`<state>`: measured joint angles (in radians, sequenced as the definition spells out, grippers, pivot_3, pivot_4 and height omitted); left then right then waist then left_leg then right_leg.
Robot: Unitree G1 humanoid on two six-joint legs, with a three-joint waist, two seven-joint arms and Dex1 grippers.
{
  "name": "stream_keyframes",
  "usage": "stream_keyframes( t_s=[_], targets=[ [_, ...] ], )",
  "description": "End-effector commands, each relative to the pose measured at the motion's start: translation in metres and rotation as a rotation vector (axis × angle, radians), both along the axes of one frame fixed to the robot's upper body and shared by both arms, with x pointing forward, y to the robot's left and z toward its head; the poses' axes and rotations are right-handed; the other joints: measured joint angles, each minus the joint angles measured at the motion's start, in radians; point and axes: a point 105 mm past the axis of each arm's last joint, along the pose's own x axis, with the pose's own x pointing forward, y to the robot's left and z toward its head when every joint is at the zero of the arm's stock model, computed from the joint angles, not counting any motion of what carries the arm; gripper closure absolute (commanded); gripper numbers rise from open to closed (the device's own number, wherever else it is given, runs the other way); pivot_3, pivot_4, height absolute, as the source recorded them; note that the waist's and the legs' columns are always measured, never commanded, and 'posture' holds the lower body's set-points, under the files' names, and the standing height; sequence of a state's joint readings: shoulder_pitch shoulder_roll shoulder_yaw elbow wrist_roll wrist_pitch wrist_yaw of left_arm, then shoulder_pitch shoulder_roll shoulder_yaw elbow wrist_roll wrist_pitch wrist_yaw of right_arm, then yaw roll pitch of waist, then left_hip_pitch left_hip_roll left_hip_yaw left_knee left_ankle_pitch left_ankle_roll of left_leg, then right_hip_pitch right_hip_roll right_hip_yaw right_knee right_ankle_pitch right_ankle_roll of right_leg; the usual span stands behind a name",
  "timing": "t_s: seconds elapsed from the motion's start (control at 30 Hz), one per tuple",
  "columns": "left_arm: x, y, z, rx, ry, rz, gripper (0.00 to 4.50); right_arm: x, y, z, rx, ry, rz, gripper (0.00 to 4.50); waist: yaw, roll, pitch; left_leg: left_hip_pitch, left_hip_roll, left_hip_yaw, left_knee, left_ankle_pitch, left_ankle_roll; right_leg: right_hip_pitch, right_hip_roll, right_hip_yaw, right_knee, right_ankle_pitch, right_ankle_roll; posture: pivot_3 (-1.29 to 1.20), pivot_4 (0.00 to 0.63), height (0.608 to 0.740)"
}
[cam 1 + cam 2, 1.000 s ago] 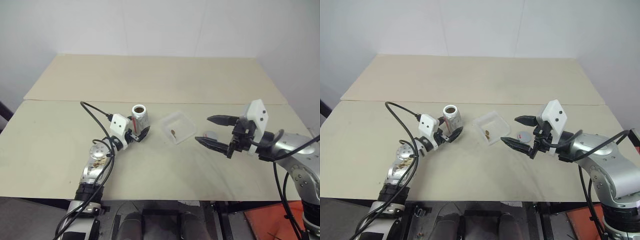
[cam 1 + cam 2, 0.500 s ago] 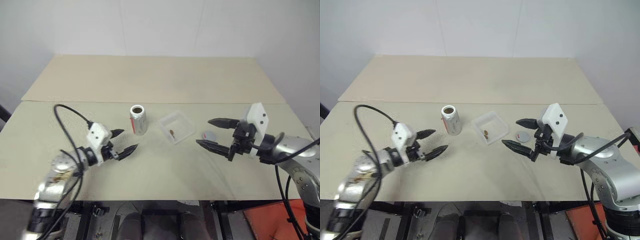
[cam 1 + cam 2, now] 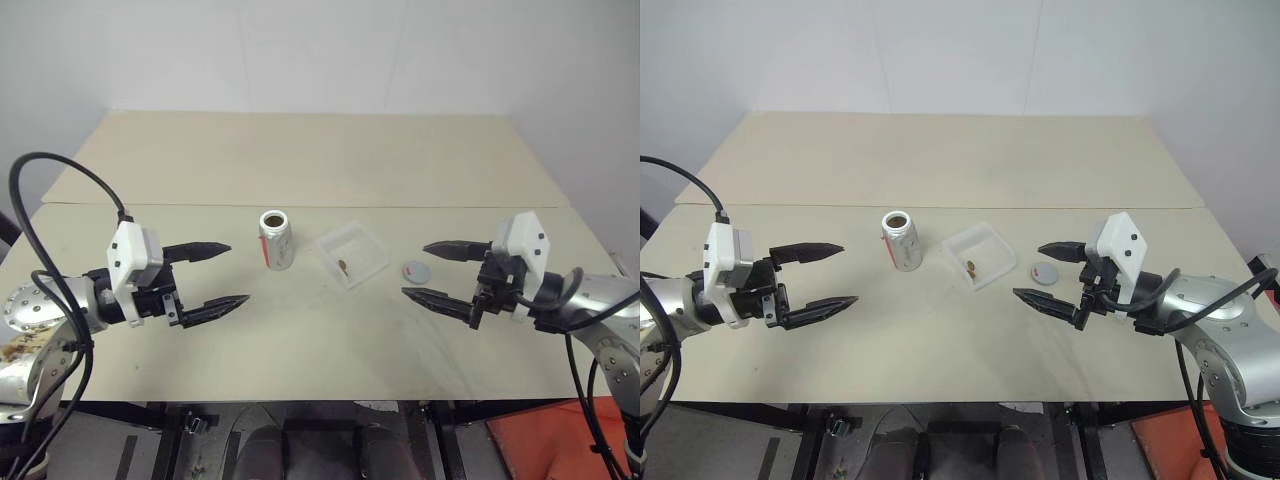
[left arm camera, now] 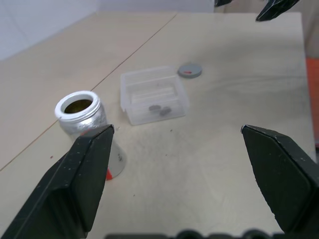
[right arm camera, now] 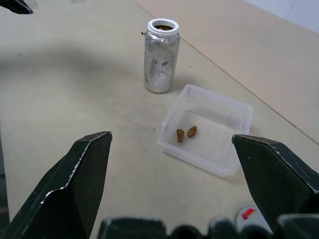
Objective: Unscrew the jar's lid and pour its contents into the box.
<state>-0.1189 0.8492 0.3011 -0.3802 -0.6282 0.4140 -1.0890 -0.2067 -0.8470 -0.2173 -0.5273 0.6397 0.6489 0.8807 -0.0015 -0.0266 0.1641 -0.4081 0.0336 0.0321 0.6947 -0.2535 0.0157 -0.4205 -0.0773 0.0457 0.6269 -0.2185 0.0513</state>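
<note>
Surface point(image 3: 300, 330) pale beige, seam across, white wall behind | jar point(image 3: 276, 240) upright, uncapped, mid-surface | box point(image 3: 352, 254) just beside, contents point(image 5: 185, 133) inside | lid point(image 3: 417, 270) flat beyond box | left claw point(image 3: 215, 274) spread, empty | right claw point(image 3: 434, 270) spread, empty

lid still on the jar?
No, the jar stands open-mouthed on the table, and the lid lies flat beyond the box.
</note>
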Motion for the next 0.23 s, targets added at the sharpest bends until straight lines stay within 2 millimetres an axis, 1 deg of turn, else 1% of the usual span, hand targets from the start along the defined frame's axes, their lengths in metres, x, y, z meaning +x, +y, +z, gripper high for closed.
stream_keyframes(
  t_s=[0.03,0.1,0.23],
  targets=[
    [-0.0001,-0.0102,0.0079,-0.015,-0.057,-0.027,0.06,-0.0043,-0.0008,0.0106,-0.023,-0.065,0.014,0.0,0.001,0.0,0.0,0.0,0.0,0.0,0.0,0.0,0.0,0.0,0.0,0.0,0.0,0.0,0.0,0.0,0.15,0.74],
    [0.0018,-0.0122,0.0096,-0.03,-0.063,-0.026,0.06,-0.0056,-0.0001,0.0104,-0.026,-0.065,0.023,0.0,0.001,0.0,0.0,0.0,0.0,0.0,0.0,0.0,0.0,0.0,0.0,0.0,0.0,0.0,0.0,0.0,0.15,0.74],
    [0.0046,-0.0086,0.0089,-0.03,-0.062,-0.021,0.06,-0.0024,0.0063,0.0102,-0.013,-0.066,0.018,0.0,0.001,0.0,0.0,0.0,0.0,0.0,0.0,0.0,0.0,0.0,0.0,0.0,0.0,0.0,0.0,0.0,0.15,0.74]
  ],
)
